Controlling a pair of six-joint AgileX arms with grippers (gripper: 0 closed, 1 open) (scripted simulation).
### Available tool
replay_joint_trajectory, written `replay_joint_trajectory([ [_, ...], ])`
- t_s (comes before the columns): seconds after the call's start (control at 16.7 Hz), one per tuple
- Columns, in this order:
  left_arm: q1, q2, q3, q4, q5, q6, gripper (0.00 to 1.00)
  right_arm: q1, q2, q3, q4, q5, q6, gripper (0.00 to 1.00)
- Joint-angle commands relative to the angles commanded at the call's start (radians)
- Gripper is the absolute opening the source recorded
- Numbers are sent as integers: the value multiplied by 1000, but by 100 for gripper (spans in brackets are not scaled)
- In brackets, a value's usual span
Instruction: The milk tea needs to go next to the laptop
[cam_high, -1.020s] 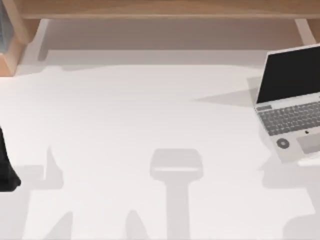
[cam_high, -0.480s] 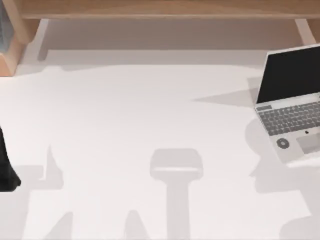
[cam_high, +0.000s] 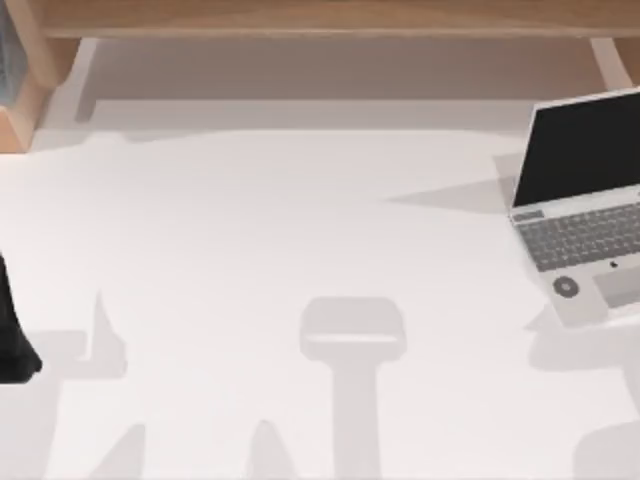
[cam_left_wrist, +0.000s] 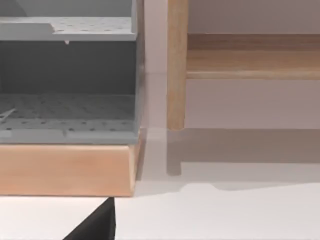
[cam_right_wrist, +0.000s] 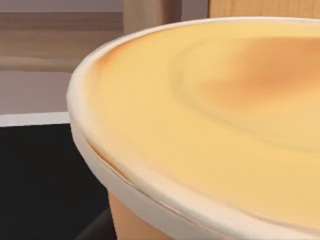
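The milk tea (cam_right_wrist: 215, 115) is a tan cup with a white rim and a creamy orange-yellow top, seen very close in the right wrist view, so my right gripper is right at it. Behind the cup is the laptop's black screen (cam_right_wrist: 40, 180). In the top view the laptop (cam_high: 585, 215) stands open at the table's right edge, silver-white with a grey keyboard and touchpad. My left arm (cam_high: 12, 335) is parked at the left edge of the table.
A wooden shelf (cam_high: 300, 20) runs along the back of the white table (cam_high: 300, 220). A wood-framed grey rack (cam_left_wrist: 70, 115) sits at the back left corner, with a wooden post (cam_left_wrist: 176, 65) beside it. Arm shadows lie on the front of the table.
The shadow below the laptop spread left half a second ago and has now drawn back to the right. The left arm and the laptop have not moved.
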Motion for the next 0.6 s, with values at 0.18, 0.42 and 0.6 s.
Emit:
replay_joint_trajectory([
  [0.18,0,0,0,0,0,0,100,-10,36,8,13,52,-29,0],
  [0.42,0,0,0,0,0,0,100,-18,85,-3,12,99,-51,0],
  [0.6,0,0,0,0,0,0,100,-19,97,-10,8,104,-53,0],
])
